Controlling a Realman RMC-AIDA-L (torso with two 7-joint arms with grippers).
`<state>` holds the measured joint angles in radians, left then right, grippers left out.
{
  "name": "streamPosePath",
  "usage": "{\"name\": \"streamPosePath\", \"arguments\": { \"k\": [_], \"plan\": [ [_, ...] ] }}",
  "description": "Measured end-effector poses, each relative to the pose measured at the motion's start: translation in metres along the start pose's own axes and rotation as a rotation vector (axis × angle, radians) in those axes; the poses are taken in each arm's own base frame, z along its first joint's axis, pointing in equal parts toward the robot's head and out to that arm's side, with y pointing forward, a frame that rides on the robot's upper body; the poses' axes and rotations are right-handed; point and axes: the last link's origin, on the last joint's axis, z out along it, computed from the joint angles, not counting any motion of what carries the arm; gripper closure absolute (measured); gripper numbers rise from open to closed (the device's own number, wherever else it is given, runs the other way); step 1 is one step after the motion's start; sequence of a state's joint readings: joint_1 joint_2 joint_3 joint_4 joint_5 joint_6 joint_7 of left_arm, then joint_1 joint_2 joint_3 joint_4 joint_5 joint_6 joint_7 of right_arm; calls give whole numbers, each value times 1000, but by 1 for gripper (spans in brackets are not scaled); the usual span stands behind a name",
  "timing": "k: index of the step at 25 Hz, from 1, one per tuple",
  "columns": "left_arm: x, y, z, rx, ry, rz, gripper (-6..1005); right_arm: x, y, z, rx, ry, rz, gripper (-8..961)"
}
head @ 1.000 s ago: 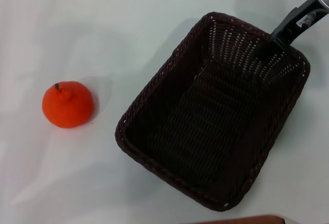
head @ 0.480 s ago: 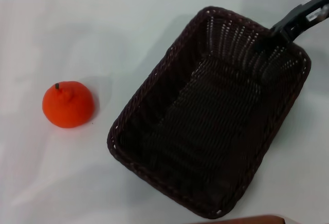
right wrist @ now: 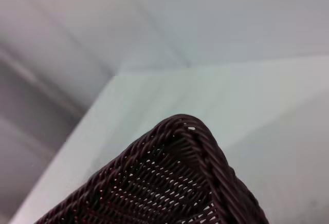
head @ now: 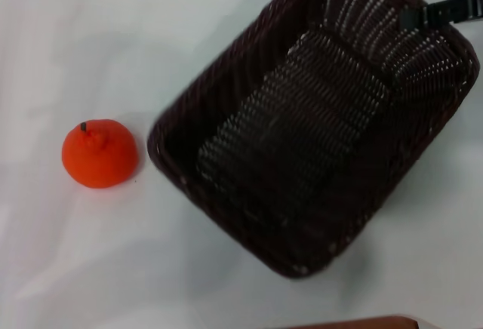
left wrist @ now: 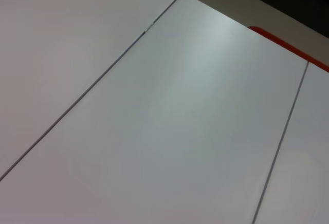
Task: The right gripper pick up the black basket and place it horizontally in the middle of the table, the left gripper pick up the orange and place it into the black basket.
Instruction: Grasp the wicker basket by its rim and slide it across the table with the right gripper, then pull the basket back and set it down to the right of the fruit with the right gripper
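Gripping the black basket (head: 317, 118) rim, right gripper (head: 445, 10) fingers, orange (head: 99, 153) beside it.

A bare robot test bench rather than a home or kitchen: a plain white, faintly glossy table (head: 90, 269) fills the head view, and the left wrist view shows a wall or ceiling made of white panels (left wrist: 169, 131) joined at thin seams with an orange-red strip (left wrist: 288, 47) along the edge. A black robot finger (head: 445, 10) reaches in

black basket (head: 317, 118) top cut off, end effector (head: 445, 10) mostly out of frame
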<state>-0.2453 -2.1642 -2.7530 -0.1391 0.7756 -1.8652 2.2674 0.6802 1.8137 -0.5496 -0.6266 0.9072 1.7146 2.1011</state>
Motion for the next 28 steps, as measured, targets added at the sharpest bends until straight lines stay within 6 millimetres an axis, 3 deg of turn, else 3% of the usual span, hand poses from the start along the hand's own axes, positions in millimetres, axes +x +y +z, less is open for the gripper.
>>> {"name": "streamPosePath", "arguments": {
  "k": [11,28],
  "plan": [
    [-10,6,10,-42,-36,-25,191,-27,37,2,-114,258,269,734],
    [-20,3,15,-27,-92,-31,191,-43,40,55,-92,397,480,720]
  ]
}}
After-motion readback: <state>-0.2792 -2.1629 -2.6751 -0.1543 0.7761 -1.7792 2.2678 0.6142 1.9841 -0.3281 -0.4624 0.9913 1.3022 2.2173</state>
